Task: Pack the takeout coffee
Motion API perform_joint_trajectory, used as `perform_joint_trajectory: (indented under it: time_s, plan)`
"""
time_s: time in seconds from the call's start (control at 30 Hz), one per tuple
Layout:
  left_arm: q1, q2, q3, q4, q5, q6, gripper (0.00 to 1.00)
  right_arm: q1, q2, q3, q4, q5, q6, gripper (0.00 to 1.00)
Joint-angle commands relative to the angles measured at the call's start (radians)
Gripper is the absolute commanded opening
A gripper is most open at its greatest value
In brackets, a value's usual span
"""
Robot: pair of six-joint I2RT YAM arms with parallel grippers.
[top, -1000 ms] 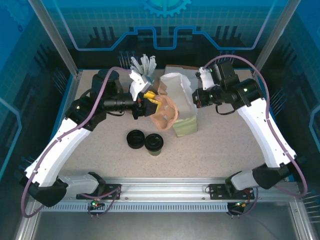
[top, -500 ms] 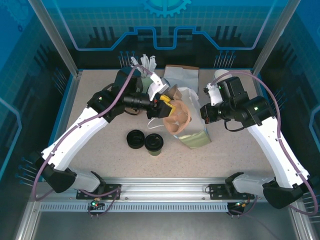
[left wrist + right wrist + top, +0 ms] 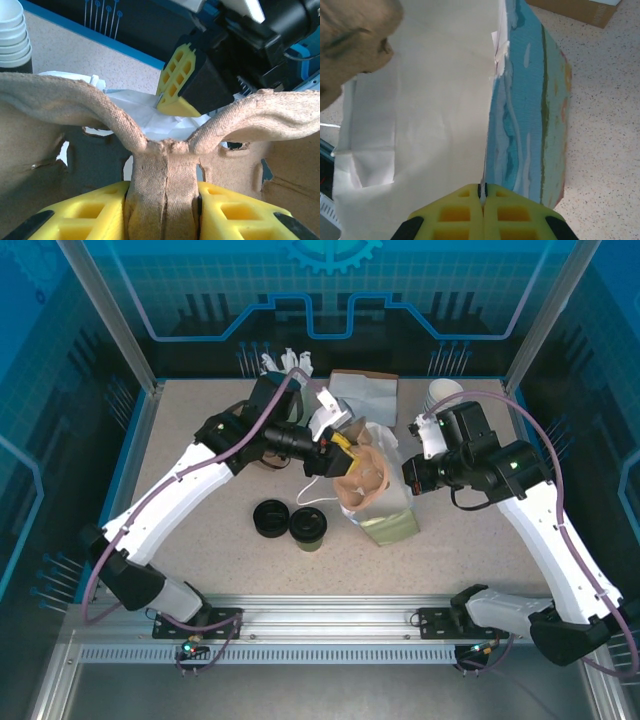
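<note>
The takeout coffee (image 3: 310,528), a small pale green cup with a black lid, stands on the table in front of both grippers, held by neither. My left gripper (image 3: 340,452) (image 3: 164,200) is shut on the middle rib of a brown pulp cup carrier (image 3: 360,480) (image 3: 165,170), which hangs over the mouth of the paper bag (image 3: 388,515). My right gripper (image 3: 403,476) (image 3: 482,192) is shut on the bag's rim (image 3: 487,150), holding its white inside (image 3: 430,100) open. The carrier's edge (image 3: 355,40) shows at the top left of the right wrist view.
A low black stack of lids (image 3: 270,518) sits just left of the coffee. A stack of white cups (image 3: 440,395) (image 3: 12,35) stands at the back right. A brown paper package (image 3: 365,390) and white utensils (image 3: 285,365) lie at the back.
Both arms have swung to the right and nearer. The bag has shifted right and nearer in the right gripper. The carrier has moved with the left gripper over the bag's mouth.
</note>
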Motion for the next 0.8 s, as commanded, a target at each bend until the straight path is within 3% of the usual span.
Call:
perform_joint_trajectory:
  time_s: [0.0,0.77]
  plan:
    - [-0.005,0.034,0.036,-0.053,0.042,0.041,0.37,0.005,-0.016,-0.009,0.009,-0.034,-0.006,0.00]
    - [-0.011,0.134,-0.022,-0.043,-0.028,0.150,0.36,0.005,-0.068,-0.087,0.059,-0.160,0.034,0.00]
